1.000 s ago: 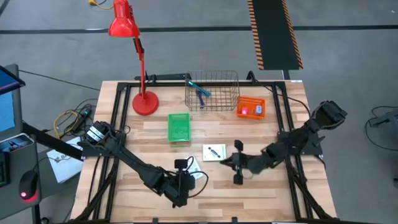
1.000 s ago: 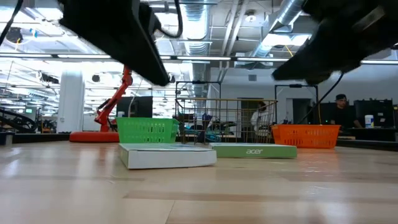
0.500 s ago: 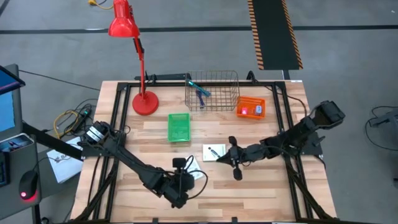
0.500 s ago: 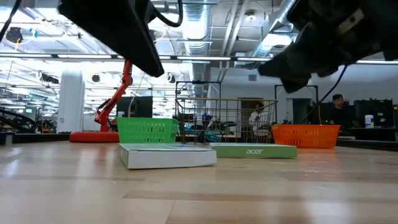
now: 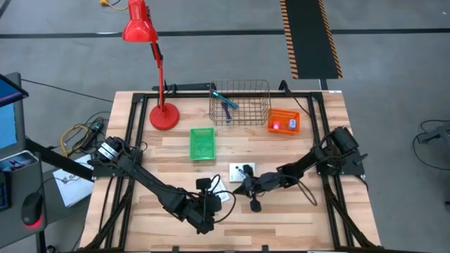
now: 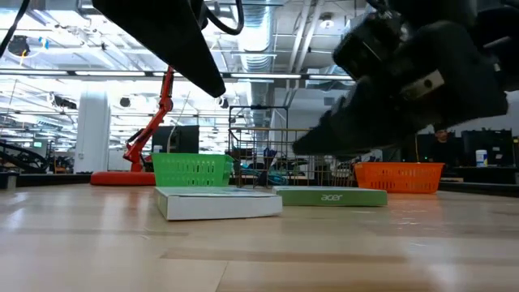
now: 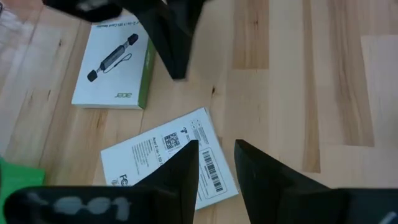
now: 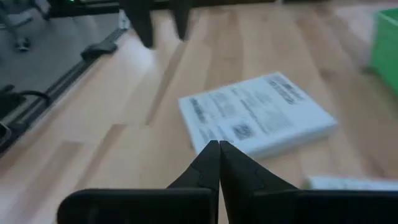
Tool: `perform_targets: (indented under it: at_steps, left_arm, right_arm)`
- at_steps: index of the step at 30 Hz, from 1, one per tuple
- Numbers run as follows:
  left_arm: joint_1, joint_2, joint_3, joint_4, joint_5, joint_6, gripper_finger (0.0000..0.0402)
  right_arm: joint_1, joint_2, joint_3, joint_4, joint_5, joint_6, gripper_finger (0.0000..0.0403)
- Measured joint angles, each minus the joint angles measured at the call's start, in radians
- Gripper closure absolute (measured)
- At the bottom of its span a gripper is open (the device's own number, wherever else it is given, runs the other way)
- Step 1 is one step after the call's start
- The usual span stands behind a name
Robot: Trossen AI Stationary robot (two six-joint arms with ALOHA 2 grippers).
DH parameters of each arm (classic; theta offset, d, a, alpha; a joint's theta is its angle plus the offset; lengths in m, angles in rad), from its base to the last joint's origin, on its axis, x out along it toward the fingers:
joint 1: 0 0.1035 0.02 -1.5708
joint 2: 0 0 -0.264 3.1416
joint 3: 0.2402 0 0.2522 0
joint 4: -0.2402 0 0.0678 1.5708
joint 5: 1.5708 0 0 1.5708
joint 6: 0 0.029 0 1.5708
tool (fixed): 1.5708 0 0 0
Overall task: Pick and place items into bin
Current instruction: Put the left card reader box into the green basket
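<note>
A white printed box (image 7: 168, 163) lies flat on the table, and a white box with a green edge (image 7: 115, 62) lies just beyond it; both also show in the low view, the white box (image 6: 217, 203) and the green-edged box (image 6: 331, 196). My left gripper (image 7: 214, 167) hangs open above the white box, clear of it. My right gripper (image 8: 219, 155) is shut and empty, above the table and pointing at the white box (image 8: 261, 121). A teal tool and a dark blue pen lie in the wire basket (image 5: 239, 102). A small pink-red thing lies in the orange basket (image 5: 283, 121).
A green basket (image 5: 202, 143) stands behind the boxes. A red desk lamp (image 5: 151, 63) stands at the far left. My two grippers face each other closely over the near middle of the table. Black frame rails run along the table's sides.
My right gripper has gone toward the table's left edge and a little nearer, from beside the green-edged box to its near side, close to my left gripper. The boxes have not moved.
</note>
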Motion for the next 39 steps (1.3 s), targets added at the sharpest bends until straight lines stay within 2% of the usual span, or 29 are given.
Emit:
perform_targets:
  at_steps: [5,12,32,39]
  left_arm:
    - [0.0,0.0,0.0,0.003,0.003,-0.003,0.0307]
    - [0.0,0.0,0.0,0.004,0.003,-0.013,0.0307]
    - [0.0,0.0,0.0,0.003,0.004,-0.021,0.0307]
    - [0.0,-0.001,0.0,-0.012,0.141,-0.021,0.0307]
  right_arm:
    - [0.0,0.065,0.071,-0.012,-0.046,-0.002,0.0403]
    - [0.0,0.144,0.153,-0.092,-0.047,-0.001,0.0403]
    - [0.001,0.14,0.17,-0.205,-0.013,0.007,0.0403]
    - [0.0,0.141,0.169,-0.218,-0.01,0.021,0.0403]
